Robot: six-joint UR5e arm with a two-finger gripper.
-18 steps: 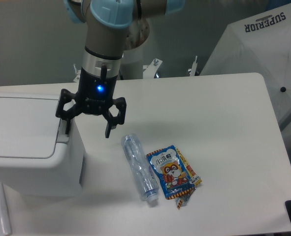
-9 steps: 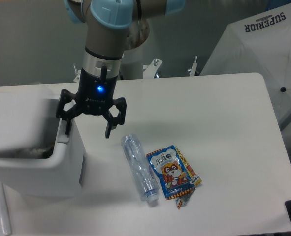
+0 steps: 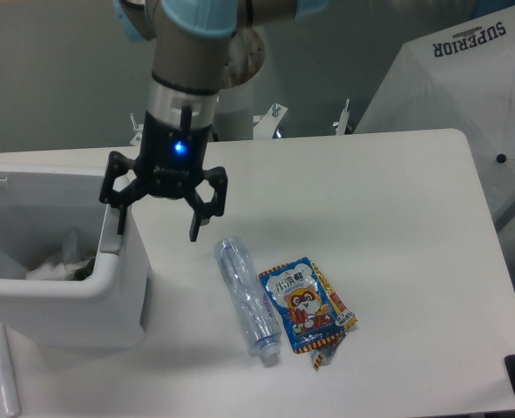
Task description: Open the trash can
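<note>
Trash can sits at lower left of the frame on the worktop — lid is up, interior exposed, crumpled white waste visible inside. Only a sliver of the raised lid shows, at the far left edge. Task looks essentially done, judging from the open top.

Gripper hangs over the can's right rim, just left of centre frame. Jaws spread wide, gripping nothing; one finger sits right at the rim where the grey button bar is, the other hangs outside over the worktop. Can't tell whether that finger touches the bar or just clears it.

Handling, my read: rigid moulded plastic, thin-walled, light for its bulk — likely to slide on the smooth worktop if pushed sideways. Don't pinch it anywhere; walls are too broad and slick for these jaws. Contact point is the button bar, pressed straight down so the load goes into the worktop. Lid appears sprung, so avoid knocking it back down when lifting clear.

Lower centre: clear plastic bottle lying down, snack packet just right of it — both well apart from the can.
</note>
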